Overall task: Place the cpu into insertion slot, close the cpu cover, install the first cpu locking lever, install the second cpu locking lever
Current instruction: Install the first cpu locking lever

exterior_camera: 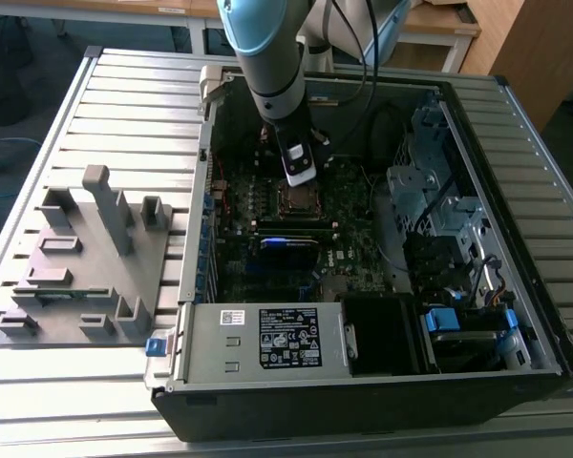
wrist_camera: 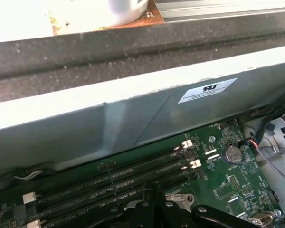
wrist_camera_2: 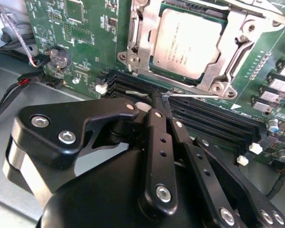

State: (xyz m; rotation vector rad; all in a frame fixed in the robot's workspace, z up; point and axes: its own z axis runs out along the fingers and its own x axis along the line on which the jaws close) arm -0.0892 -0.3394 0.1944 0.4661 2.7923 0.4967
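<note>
Ribbed metal table (exterior_camera: 124, 105); cpu (wrist_camera_2: 187, 40) seemingly seated.

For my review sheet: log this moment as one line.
cpu: in insertion slot | cpu cover: down over cpu | pincer: shut, tips on thin locking lever beside socket

Silvery cpu cover (wrist_camera_2: 147, 35), green circuit board (wrist_camera_2: 85, 42), black hand (wrist_camera_2: 154, 102).

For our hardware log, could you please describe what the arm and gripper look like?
The arm is a pale blue and silver tube, with black cables running beside it. The gripper is glossy black, built of linked bars with silver screws.
</note>
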